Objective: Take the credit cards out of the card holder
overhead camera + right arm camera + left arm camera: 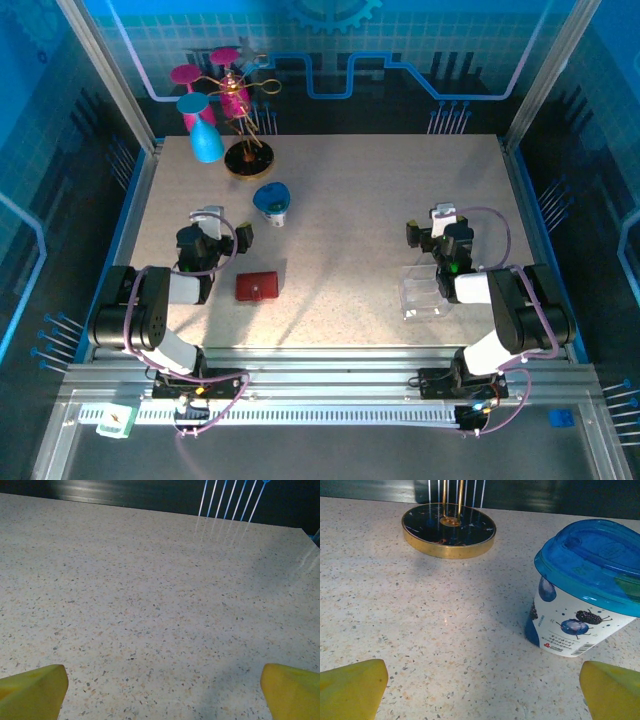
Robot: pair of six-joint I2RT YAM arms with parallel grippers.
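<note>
Just beyond the card holder (257, 287) and to its left, the left gripper (208, 215) hovers over the table (350, 200) with its yellow fingers (351, 687) spread wide and nothing between them. It faces the blue-lidded yogurt cup (582, 587), which stands farther back than the holder. The right gripper (443, 214) is well to the holder's right, its fingers (292, 690) equally wide apart and empty, above bare tabletop. A clear tray (425, 293) sits on that same side.

The red holder lies flat and closed, untouched by either arm. The credit cards are presumably tucked inside, so the task looks barely begun — the step in hand is the approach. Next, the closer left gripper likely has to turn back toward the holder and come down on it — and since the case is thin and lies flat, one arm will probably need to pin it while the other works the flap open.
</note>
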